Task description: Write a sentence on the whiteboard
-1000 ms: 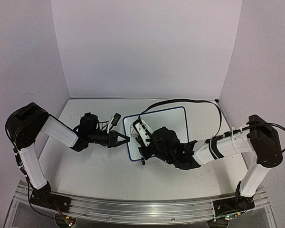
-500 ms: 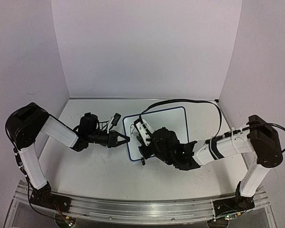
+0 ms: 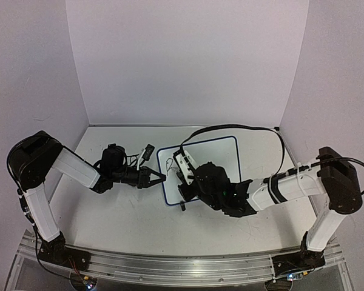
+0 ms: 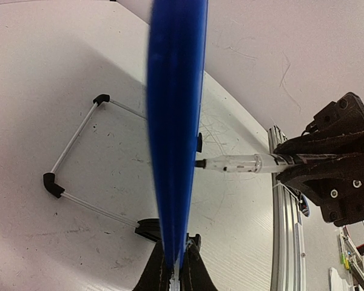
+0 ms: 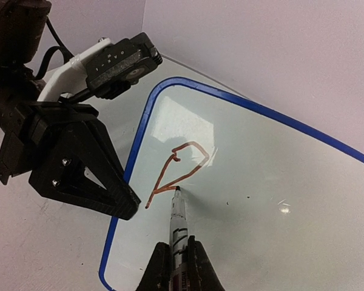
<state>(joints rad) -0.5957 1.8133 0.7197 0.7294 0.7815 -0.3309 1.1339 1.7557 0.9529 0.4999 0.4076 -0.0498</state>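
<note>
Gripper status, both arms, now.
The left gripper is closed on the whiteboard rim.
The right gripper is closed, holding a marker, tip at the whiteboard.

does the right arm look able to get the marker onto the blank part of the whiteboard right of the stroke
Probably yes. The right gripper holds the marker tip on the whiteboard beside the stroke, the surface beyond is bare, and the left gripper clamps only its left rim.
</note>
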